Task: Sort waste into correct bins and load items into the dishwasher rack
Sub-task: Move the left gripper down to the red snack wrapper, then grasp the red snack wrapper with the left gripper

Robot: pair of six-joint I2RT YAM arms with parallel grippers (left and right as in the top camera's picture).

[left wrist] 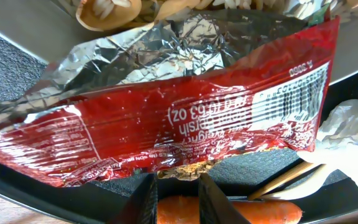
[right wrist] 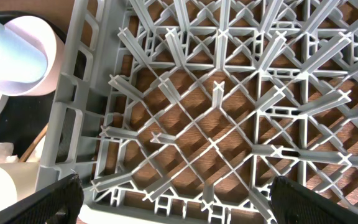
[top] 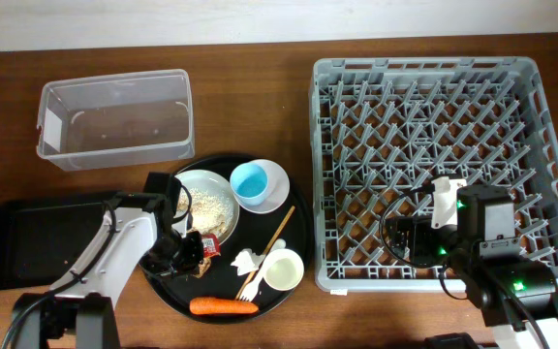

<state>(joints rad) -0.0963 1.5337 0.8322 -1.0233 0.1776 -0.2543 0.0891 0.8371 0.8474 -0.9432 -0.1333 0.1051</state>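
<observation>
Brown wooden table [top: 260,97], seen from above; wall strip along the top edge.

Left fingers [left wrist: 145,202]: standing narrow, with a small gap between them. The lower edge of the red wrapper [left wrist: 166,124] sits right at the tips. Cannot tell whether it is pinched or only touched. The carrot [left wrist: 253,213] shows through the gap, lying below. The wrapper lies at the plate [top: 197,179] edge, foil side partly up.

Right fingers [right wrist: 48,202]: spread wide, holding nothing, hovering over the pegs at the near side of the rack [top: 424,66].

Outward from the left fingers, everything sits on the round black tray [top: 300,228]:
- plate with beige food scraps [top: 213,208]
- blue cup [top: 249,181] standing inside the bowl [top: 277,179]
- chopstick [top: 281,231] slanting towards the small white cup [top: 284,269]
- tissue [top: 245,259] just beside the fork [top: 251,284]
- carrot at the near rim

Progress, judged from the layout: close to the start.
- The clear tub [top: 114,155] at the far left looks empty.
- The black tray [top: 37,242] at the near left looks bare where the arm does not cover it.
- No dish is visible in the rack, though the right arm hides part of it.
- The wrapper looks to be the first piece of waste addressed.
- All other waste and all six items are still to go.
</observation>
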